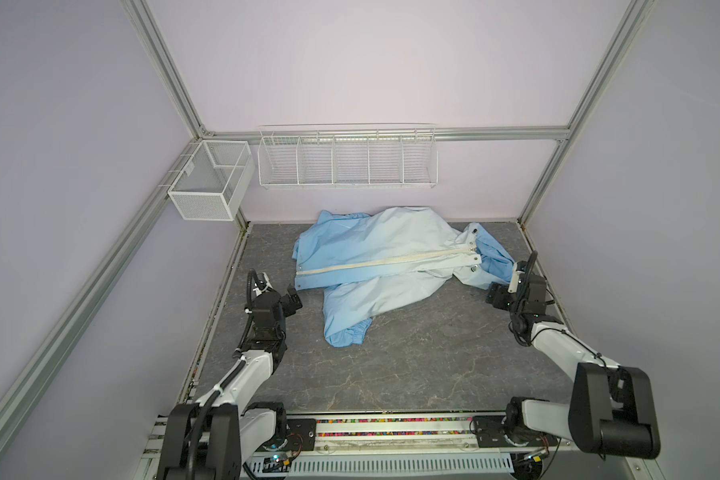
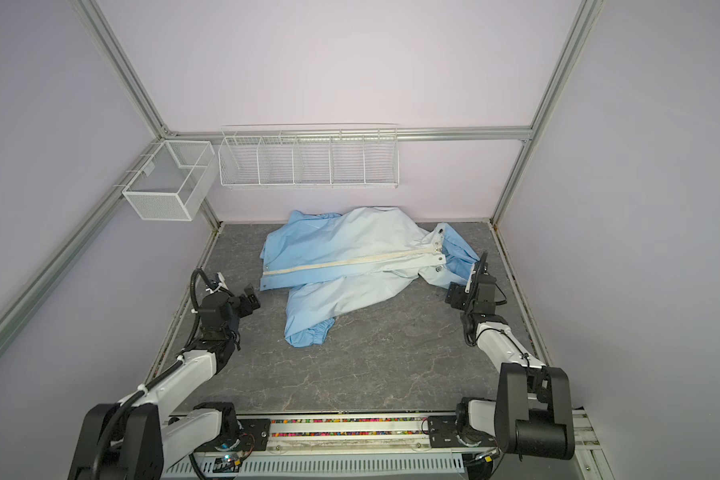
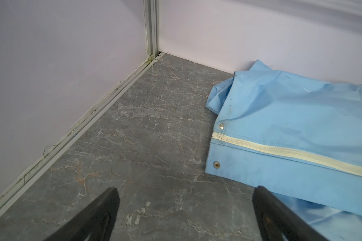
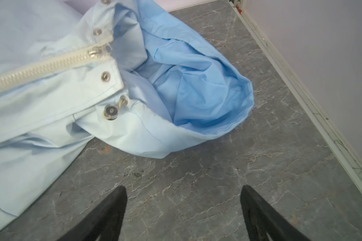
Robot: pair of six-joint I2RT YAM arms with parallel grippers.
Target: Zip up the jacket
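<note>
Lengthwise, the thin light-blue jacket (image 1: 375,245) lies along the grey marbled tabletop's (image 1: 412,365) far edge, its hem end leftward and its collar end rightward; left gripper (image 3: 186,188) and right gripper (image 4: 183,186) both gape, empty.

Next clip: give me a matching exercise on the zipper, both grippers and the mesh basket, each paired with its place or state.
Things:
1. zipper
2. left gripper
3. right gripper
4. mesh basket

Places or states:
A. open, near the slider
B. hangs at the back left corner
C. closed along its visible length
D. open, near the zipper's bottom end

Pairs: 1-C, 2-D, 3-A, 4-B
</note>
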